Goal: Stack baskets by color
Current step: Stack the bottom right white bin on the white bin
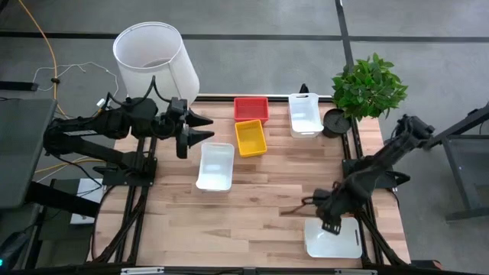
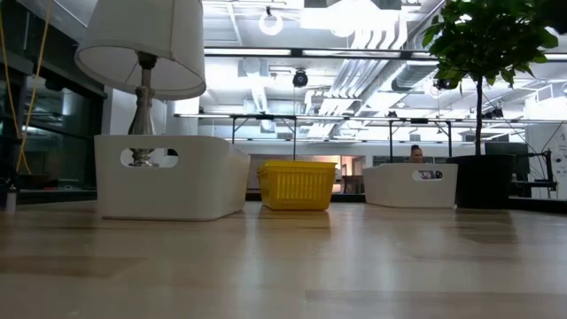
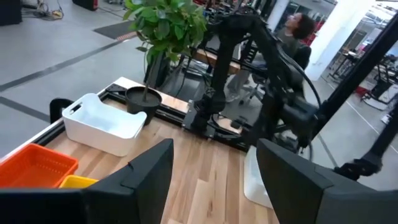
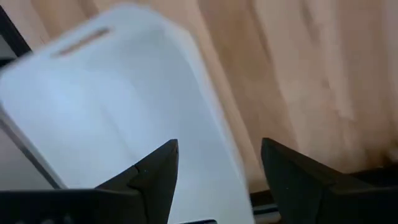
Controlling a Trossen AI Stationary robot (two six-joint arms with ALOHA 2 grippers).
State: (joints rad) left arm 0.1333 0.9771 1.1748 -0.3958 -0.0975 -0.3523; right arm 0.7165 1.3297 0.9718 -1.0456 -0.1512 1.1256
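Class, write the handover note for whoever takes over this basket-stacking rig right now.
Left gripper: open, empty, at the table's far left by the lamp shade.
Right gripper: open, above the near white basket, gripping nothing.
Other baskets in view: red, yellow, white at the far side; white mid-table.
Done: no stacks visible.
Left: stack by colour.

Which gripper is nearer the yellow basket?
Left. The left gripper is held open, well up and away from the yellow basket, on its lamp side. The right gripper, also open, is far off over the white basket at the table's near edge.
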